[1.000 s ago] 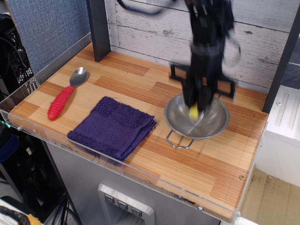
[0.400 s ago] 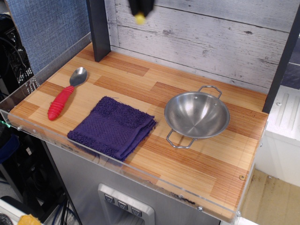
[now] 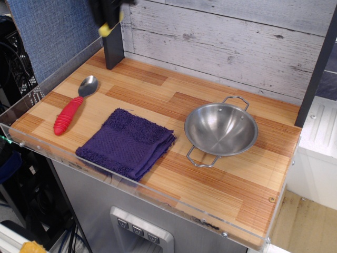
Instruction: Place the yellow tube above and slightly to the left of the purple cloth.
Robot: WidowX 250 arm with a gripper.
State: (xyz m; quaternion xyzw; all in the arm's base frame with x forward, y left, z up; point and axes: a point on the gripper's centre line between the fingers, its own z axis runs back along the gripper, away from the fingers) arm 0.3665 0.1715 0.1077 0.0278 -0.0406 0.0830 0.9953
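Note:
The purple cloth lies folded on the wooden table near the front edge, left of centre. My gripper is high up at the top left of the frame, mostly cut off by the top edge and blurred. It is shut on the yellow tube, whose yellow end sticks out below the dark fingers, well above the table's back left corner.
A red-handled spoon lies left of the cloth. A steel bowl with two handles stands to the right and is empty. A dark post rises at the back left. A clear plastic rim edges the table.
My gripper lifted the yellow tube out of the steel bowl, rose high, and has moved left to the top left corner. The bowl now stands empty.

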